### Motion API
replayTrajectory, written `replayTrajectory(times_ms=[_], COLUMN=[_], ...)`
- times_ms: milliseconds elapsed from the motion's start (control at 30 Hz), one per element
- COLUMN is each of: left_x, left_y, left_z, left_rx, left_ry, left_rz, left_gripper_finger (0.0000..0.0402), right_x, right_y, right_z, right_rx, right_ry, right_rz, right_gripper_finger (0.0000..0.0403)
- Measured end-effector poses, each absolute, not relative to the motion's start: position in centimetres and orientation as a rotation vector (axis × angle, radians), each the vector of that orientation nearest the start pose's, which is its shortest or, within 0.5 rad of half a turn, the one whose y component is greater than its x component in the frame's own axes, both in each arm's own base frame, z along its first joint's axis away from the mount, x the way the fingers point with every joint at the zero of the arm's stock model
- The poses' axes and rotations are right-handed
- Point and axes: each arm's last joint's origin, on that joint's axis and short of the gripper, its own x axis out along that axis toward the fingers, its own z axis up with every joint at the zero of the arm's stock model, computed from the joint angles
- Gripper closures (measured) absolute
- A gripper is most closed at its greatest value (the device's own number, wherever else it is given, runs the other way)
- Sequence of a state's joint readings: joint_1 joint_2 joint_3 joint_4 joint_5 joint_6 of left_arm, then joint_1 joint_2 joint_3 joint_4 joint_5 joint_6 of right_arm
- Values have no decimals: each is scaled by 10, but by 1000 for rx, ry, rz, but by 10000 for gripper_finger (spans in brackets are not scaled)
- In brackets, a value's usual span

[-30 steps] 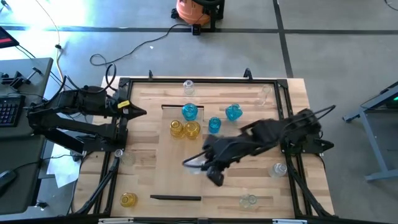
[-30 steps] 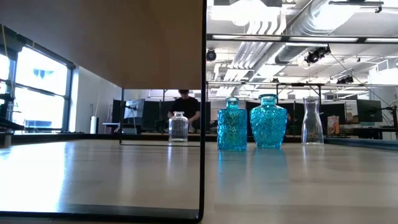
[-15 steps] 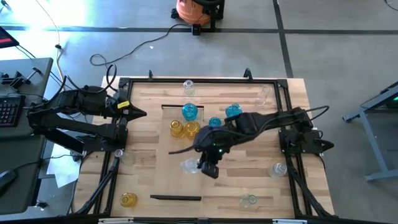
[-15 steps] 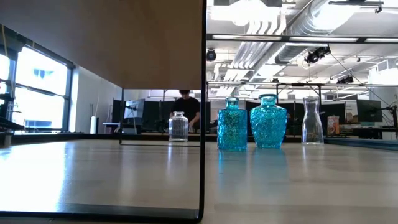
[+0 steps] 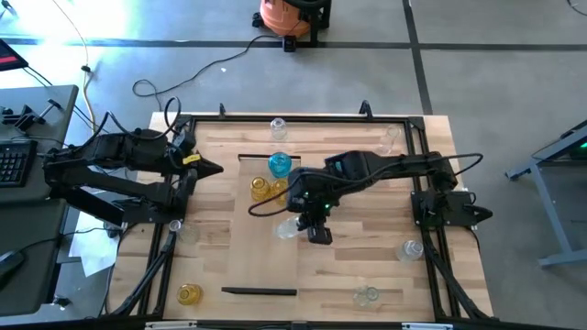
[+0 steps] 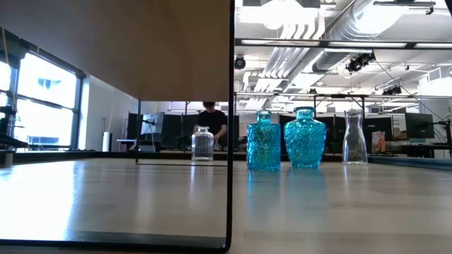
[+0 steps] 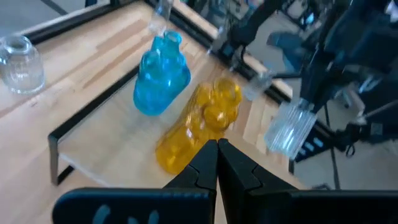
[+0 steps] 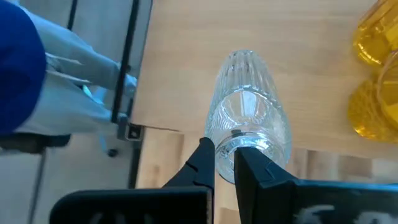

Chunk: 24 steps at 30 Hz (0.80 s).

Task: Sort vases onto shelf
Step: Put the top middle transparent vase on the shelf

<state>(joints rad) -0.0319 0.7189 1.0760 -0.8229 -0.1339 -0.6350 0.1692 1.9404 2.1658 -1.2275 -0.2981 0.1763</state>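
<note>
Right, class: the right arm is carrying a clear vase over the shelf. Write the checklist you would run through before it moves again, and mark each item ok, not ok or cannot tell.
1. Right end effector shut on the clear ribbed vase at its neck: ok.
2. Vase clear of the shelf surface, or touching it: cannot tell.
3. Bare shelf beside the two yellow vases for a set-down: ok.
4. Carried vase apart from the yellow vases: ok in the right wrist view.
5. Left end effector shut, empty, waiting at the shelf's left edge, out of the way: ok.
6. Blue vase upright at the shelf's far end: ok.
</note>
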Motion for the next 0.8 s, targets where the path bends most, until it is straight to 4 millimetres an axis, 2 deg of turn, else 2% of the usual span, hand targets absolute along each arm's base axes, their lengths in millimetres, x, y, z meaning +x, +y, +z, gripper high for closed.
replayTrajectory(times_ms=[200,400,633,800], left_x=[128,133,127,139], left_y=[-5,-21,-48,-81], left_z=[379,376,376,376], left_rx=[-657,-743,-821,-764], left_ry=[373,438,512,522], left_rz=[226,143,-16,-148], left_gripper_finger=[401,401,401,401], right_x=[386,388,388,389], right_y=[67,67,68,67], right_z=[380,381,381,382], right_rx=[154,119,124,118], right_ry=[1052,1017,1015,1000], right_rz=[363,394,411,428], right_gripper_finger=[399,399,399,399])
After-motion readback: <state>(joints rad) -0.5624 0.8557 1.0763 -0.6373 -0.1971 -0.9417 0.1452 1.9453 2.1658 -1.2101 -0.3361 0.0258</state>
